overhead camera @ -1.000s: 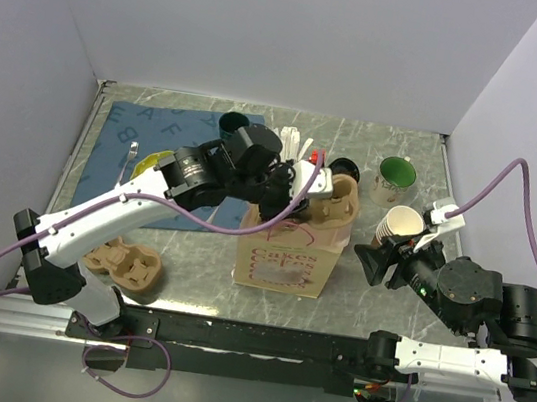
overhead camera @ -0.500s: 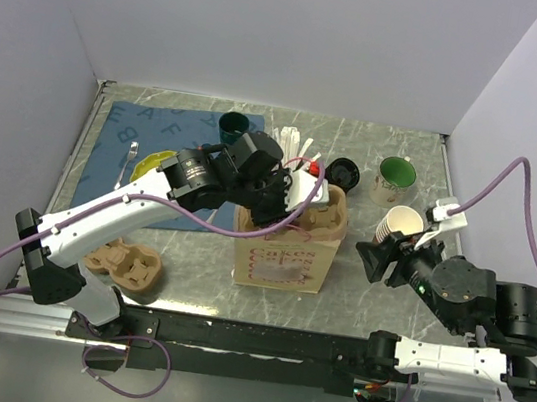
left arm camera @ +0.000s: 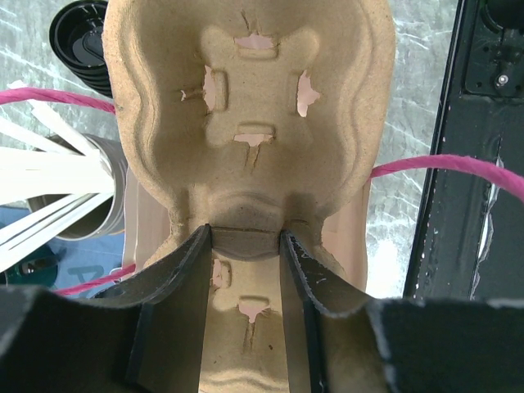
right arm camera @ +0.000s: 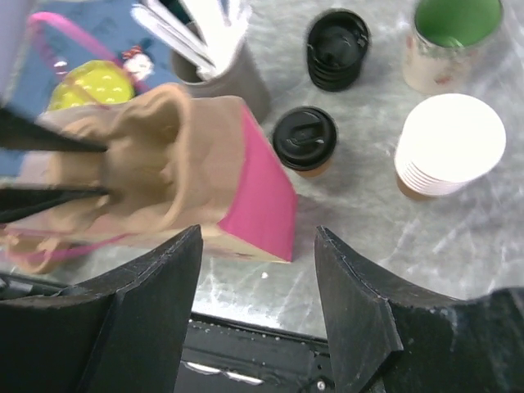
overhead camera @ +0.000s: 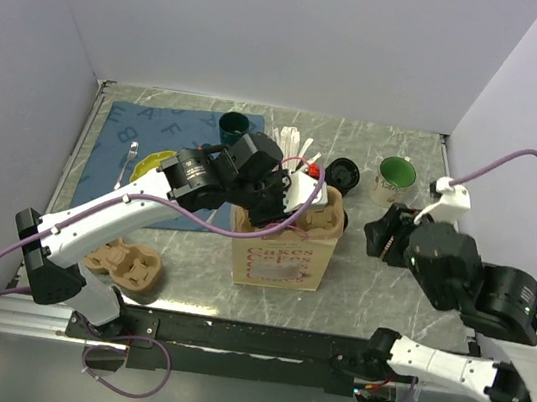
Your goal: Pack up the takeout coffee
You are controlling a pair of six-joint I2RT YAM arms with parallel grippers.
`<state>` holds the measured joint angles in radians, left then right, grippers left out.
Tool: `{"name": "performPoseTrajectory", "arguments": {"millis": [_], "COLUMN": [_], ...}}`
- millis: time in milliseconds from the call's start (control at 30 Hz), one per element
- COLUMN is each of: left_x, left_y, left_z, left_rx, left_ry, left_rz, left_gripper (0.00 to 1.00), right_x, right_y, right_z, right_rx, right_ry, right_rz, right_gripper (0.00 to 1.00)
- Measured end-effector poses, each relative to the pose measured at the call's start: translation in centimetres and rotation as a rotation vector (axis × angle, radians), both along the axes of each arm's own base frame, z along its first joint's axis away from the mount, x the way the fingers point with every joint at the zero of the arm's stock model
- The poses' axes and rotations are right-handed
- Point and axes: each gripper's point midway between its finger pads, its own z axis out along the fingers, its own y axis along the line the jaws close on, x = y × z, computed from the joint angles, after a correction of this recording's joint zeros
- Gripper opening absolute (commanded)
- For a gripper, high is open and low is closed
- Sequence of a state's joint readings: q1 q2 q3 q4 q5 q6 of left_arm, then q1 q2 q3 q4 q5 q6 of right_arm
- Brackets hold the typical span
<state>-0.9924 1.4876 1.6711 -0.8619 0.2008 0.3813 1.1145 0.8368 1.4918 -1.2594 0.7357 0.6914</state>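
Note:
The takeout coffee (right arm camera: pixel 304 139), a tan cup under a black lid, stands on the table just right of the paper bag (overhead camera: pixel 280 258); in the top view I cannot make it out. My left gripper (left arm camera: pixel 246 237) is shut on the centre ridge of a tan pulp cup carrier (left arm camera: pixel 250 98) and holds it in the mouth of the bag (right arm camera: pixel 254 196). In the top view that left gripper (overhead camera: pixel 299 201) is over the bag's top with the carrier (overhead camera: pixel 325 218). My right gripper (right arm camera: pixel 258 237) hangs open and empty above the table, right of the bag and nearer than the coffee.
A stack of black lids (right arm camera: pixel 336 47), a green mug (right arm camera: pixel 450 37) and a stack of lidless paper cups (right arm camera: pixel 449 143) stand around the coffee. A holder of white cutlery (right arm camera: pixel 221 49) is behind the bag. A second pulp carrier (overhead camera: pixel 122 265) lies front left, near a blue mat (overhead camera: pixel 157 134).
The left gripper has sunk the carrier deeper into the bag. The right arm has swung back, now covering the paper cup stack in the top view.

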Motion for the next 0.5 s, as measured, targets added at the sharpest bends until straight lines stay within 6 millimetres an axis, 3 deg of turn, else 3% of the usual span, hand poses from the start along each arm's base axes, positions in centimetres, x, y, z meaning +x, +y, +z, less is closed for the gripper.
{"name": "performPoseTrajectory", "arguments": {"millis": [133,500], "left_x": [-0.1,-0.2], "left_y": [0.2,0.4], "left_z": [-0.3,-0.6], "left_rx": [0.012,0.025], "left_ry": [0.008,0.016], "left_rz": [0.000,0.001], "left_gripper": [0.38,0.38], "right_x": [1.5,2.6], "right_y": [-0.4,3.8], "right_z": [-0.6,-1.7], "right_rx": [0.007,0.119], "right_ry": [0.061,0.201], "right_rz": [-0.053,0.087], "right_gripper": [0.65,0.49]}}
